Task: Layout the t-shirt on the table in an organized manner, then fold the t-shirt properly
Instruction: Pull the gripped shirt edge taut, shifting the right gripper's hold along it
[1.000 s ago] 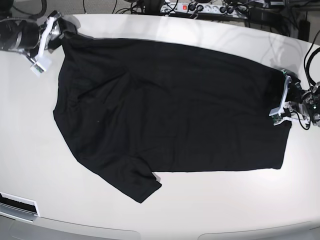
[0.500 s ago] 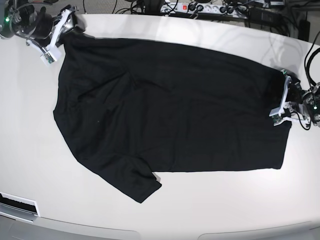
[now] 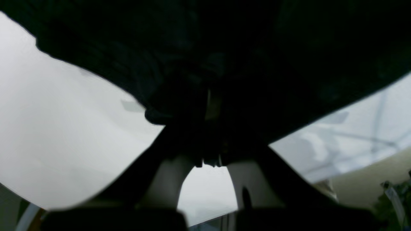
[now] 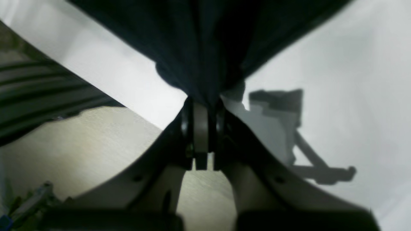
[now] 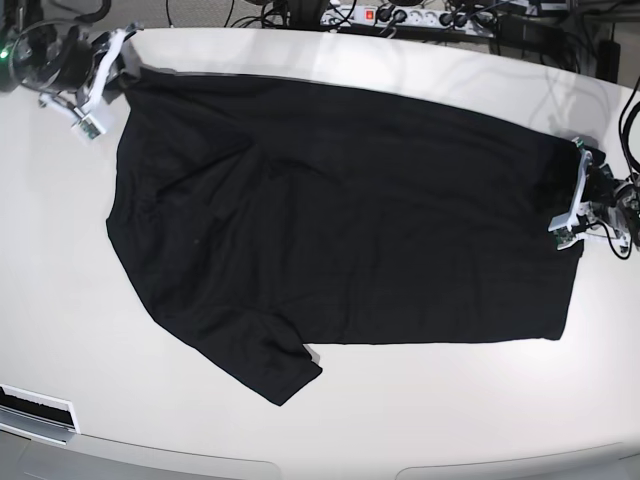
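The black t-shirt (image 5: 340,220) lies spread across the off-white table (image 5: 420,420), one sleeve pointing to the near edge. My right gripper (image 5: 103,75) is at the far left corner, shut on the shirt's edge; in the right wrist view its fingers (image 4: 200,109) pinch the black fabric (image 4: 205,38) over the table (image 4: 337,64). My left gripper (image 5: 573,197) is at the right, shut on the shirt's right edge. In the left wrist view the gripper (image 3: 212,106) is dark and buried in fabric (image 3: 224,48) above the table (image 3: 48,128).
A power strip (image 5: 400,15) and cables lie behind the table's far edge. Cables hang at the far right (image 5: 625,110). A pale slotted strip (image 5: 35,408) sits at the near left edge. The right wrist view shows floor (image 4: 96,144) past the table edge.
My right gripper has closed on the shirt's far left corner. My left gripper has shifted slightly right, still holding the edge.
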{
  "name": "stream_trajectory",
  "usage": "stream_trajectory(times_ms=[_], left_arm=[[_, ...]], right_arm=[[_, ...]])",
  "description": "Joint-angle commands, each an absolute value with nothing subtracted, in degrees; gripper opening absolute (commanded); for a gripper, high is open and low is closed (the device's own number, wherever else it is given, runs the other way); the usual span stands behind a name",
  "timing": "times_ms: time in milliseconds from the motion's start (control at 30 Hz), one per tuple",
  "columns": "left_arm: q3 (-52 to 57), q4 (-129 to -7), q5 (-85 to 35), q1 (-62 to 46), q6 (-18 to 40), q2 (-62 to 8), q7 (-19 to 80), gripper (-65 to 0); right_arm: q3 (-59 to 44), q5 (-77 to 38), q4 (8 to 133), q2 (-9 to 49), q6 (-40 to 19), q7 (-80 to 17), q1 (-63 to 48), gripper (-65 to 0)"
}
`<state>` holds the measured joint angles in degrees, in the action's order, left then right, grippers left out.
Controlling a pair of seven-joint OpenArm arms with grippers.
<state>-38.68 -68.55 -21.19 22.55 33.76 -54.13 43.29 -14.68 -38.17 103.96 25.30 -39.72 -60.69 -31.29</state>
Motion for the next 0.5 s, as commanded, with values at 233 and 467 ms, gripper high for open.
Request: stream_trajectory(times_ms=[233,467], left_arm=[[-38.2,-69.4,-20.8,24.4,34.0,-56.5,43.5,-65.0],[-38.2,-72.4,-20.8,24.9,33.9,-57.5,43.5,-65.0]], right_arm=[[-15.0,-46.4,105.7,33.5,-40.0,-60.8,-31.4,-65.0],[-14.1,-45.2,105.7,34.2,-40.0,-61.3,-29.9,-44.0]])
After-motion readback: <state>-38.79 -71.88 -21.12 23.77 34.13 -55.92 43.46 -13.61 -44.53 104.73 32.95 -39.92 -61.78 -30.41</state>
